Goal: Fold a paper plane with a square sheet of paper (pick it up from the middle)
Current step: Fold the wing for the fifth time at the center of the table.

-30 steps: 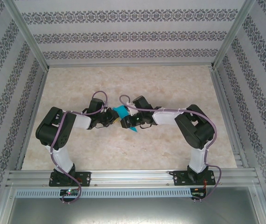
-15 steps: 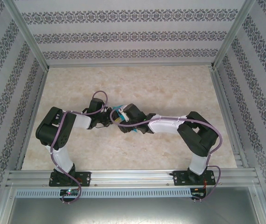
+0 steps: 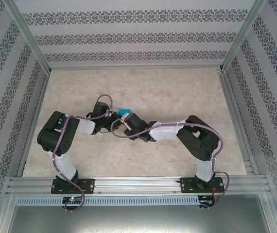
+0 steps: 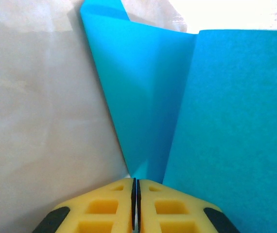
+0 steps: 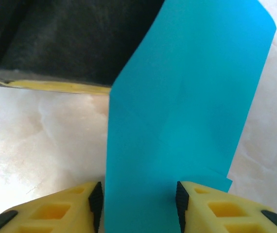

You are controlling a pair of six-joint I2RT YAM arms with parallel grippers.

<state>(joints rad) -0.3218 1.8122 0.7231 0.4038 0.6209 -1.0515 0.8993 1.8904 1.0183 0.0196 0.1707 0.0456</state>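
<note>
— In the middle of the table [image 3: 177, 87], where the two wrists meet: teal paper [image 3: 125, 112], folded, from above just a small corner peeking past the right arm.
— And from the left wrist?
— Seen close there as two broad flaps rising from one crease, fanning wider away from the camera. Left gripper [image 4: 134, 182] pinched tight on the foot of that crease.
— From the right wrist?
— Same paper [image 5: 177, 111] as one long strip, running up the view and leaning right. Right gripper [image 5: 137, 194] spread apart, strip lying flat in the gap, not pinched.
— Long axis?
— Along the crease, pointing away from both sets of fingers.
</note>
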